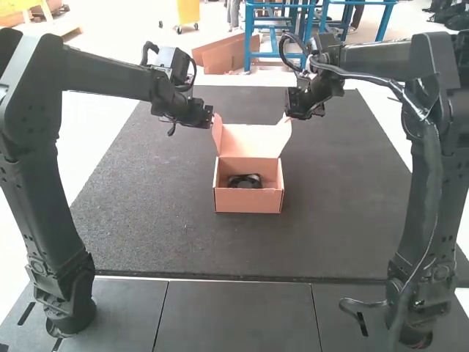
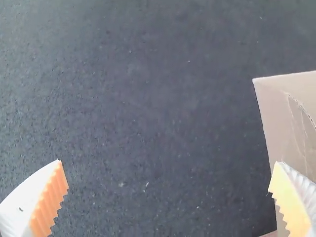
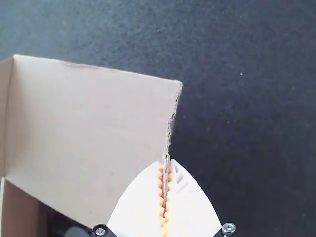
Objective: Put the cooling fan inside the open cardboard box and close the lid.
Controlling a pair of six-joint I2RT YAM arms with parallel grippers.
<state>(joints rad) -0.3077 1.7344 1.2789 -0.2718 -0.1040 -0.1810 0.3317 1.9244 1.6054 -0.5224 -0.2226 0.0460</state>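
The fan [image 1: 244,180] already lies in the box [image 1: 248,199], so the right gripper [image 3: 165,169] pinches the upright lid [image 1: 249,141] by its side edge, likely to fold it down, while the left gripper [image 1: 207,117] hangs spread wide at the lid's other corner.

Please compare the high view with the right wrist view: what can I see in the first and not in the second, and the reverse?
The high view adds the whole fan lying inside the box, and the left gripper, open, beside the left corner of the lid. The right wrist view adds the close detail: the orange pads pressed on the lid's side edge, one on each face. Both share the raised lid, the right gripper shut on it, and the dark mat.
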